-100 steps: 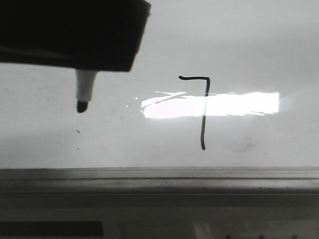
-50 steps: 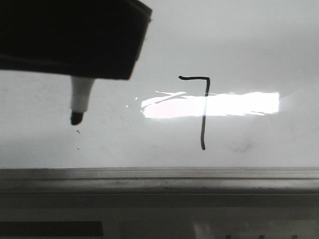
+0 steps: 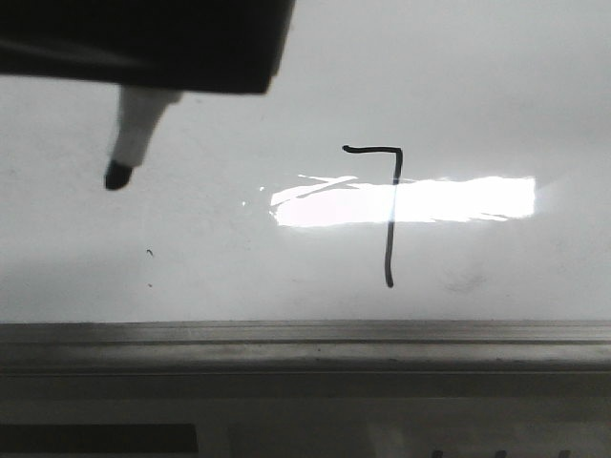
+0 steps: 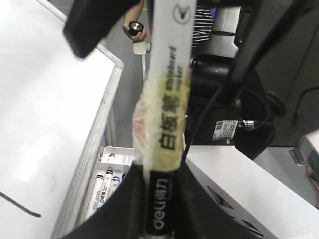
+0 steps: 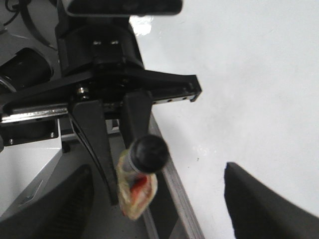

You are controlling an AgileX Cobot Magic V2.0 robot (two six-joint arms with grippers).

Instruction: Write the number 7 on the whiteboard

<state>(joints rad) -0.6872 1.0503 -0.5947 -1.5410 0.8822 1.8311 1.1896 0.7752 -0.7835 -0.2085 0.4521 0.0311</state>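
Note:
The number 7 [image 3: 389, 248] is drawn in black on the whiteboard [image 3: 477, 95], right of centre, with its stem crossing the bright glare. My left gripper [image 3: 143, 48] is shut on a white marker [image 3: 134, 129]. The marker's black tip hangs in front of the board, up and to the left of the 7. In the left wrist view the jaws [image 4: 162, 199] clamp the marker's taped barrel [image 4: 167, 114] beside the whiteboard [image 4: 45, 124]. My right gripper [image 5: 157, 199] is open and empty, and it faces the left gripper and the marker's end cap [image 5: 148, 153].
The board's grey metal frame [image 3: 305, 339] runs along its lower edge. A white tray of spare markers [image 4: 107, 174] sits below the board. A white box [image 4: 239, 184] and black equipment [image 4: 224, 89] stand beside it. Two tiny black specks [image 3: 150, 254] mark the board.
The marker tip first dipped lower, then moved up and to the left across the board, further from the 7. The 7 is unchanged.

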